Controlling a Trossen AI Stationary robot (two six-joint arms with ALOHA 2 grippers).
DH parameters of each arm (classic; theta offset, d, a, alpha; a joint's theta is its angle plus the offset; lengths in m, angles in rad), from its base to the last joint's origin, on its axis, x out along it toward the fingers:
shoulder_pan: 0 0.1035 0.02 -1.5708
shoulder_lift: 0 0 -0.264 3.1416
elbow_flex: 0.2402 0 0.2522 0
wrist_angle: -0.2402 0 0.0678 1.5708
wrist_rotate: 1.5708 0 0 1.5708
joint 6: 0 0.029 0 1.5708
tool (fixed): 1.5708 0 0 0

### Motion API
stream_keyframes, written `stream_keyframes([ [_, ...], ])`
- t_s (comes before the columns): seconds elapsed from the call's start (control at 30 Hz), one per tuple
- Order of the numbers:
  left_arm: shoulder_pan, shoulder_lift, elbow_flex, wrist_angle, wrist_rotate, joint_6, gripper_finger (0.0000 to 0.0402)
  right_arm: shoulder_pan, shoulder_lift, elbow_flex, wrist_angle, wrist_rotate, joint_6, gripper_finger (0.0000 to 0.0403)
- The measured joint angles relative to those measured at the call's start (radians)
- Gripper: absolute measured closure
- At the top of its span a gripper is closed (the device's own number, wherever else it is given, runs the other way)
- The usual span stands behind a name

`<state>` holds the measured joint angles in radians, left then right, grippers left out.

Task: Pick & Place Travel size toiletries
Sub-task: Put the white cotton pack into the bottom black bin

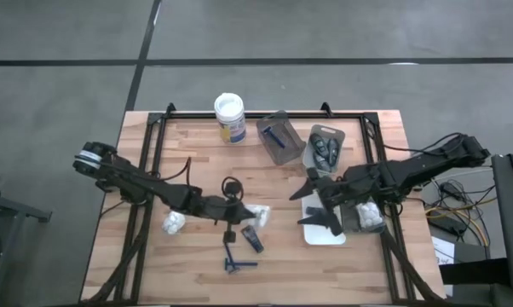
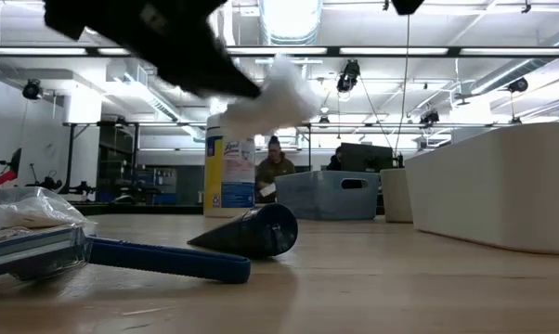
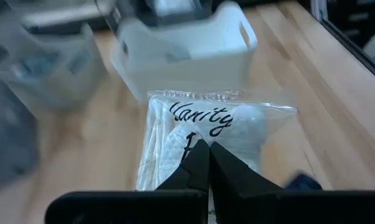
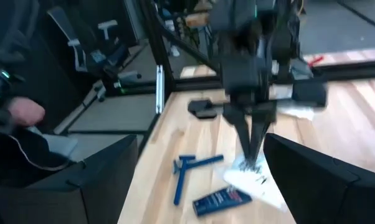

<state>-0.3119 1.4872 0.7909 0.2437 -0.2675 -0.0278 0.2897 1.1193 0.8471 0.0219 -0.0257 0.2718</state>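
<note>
High view: I look straight down on the whole worktop (image 1: 197, 264) from well above, both arms in frame. Low view: level with the worktop surface, very near a blue razor (image 2: 163, 260), facing the room behind. Left wrist view: I look past that arm's own fingers (image 3: 197, 171), close on a white packet (image 3: 237, 127). Right wrist view: faces across the worktop at the left arm. All four views share that packet.

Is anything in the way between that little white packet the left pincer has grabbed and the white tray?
Mostly clear: the left pincer holds the white packet. Bare wood leads to the white tray, though the right pincer hangs open over that tray.
</note>
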Motion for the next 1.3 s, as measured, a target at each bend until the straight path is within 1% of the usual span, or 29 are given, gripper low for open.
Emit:
stream_keyframes([
  [0.13, 0.000, 0.000, 0.038, 0.000, -0.057, 0.072, 0.0399, 0.000, 0.068, 0.000, 0.019, 0.000, 0.020, 0.0060],
  [0.2, 0.000, 0.000, 0.048, 0.003, -0.087, 0.084, 0.0399, 0.000, 0.098, 0.000, 0.022, 0.003, 0.022, 0.0065],
  [0.37, 0.000, 0.000, 0.064, 0.003, -0.093, 0.072, 0.0399, -0.002, 0.153, 0.000, 0.035, 0.027, -0.005, 0.0081],
  [0.53, 0.000, 0.000, 0.076, 0.005, -0.091, -0.033, 0.0398, -0.003, 0.192, 0.000, 0.077, 0.029, -0.161, 0.0096],
  [0.67, 0.000, 0.000, 0.086, 0.010, -0.068, -0.123, 0.0399, -0.003, 0.232, 0.000, 0.117, 0.029, -0.286, 0.0107],
  [0.8, 0.000, -0.001, 0.102, 0.014, -0.044, -0.139, 0.0398, -0.002, 0.279, 0.000, 0.149, 0.029, -0.379, 0.0118],
  [0.97, 0.000, -0.001, 0.108, 0.043, -0.025, -0.137, 0.0399, -0.002, 0.310, 0.000, 0.167, 0.044, -0.438, 0.0136],
  [1.13, 0.000, -0.001, 0.108, 0.045, 0.005, -0.135, 0.0395, -0.002, 0.297, 0.000, 0.161, 0.083, -0.449, 0.0169],
  [1.3, 0.000, -0.001, 0.107, 0.066, 0.009, -0.131, 0.0396, -0.002, 0.271, 0.000, 0.160, 0.087, -0.418, 0.0230],
])
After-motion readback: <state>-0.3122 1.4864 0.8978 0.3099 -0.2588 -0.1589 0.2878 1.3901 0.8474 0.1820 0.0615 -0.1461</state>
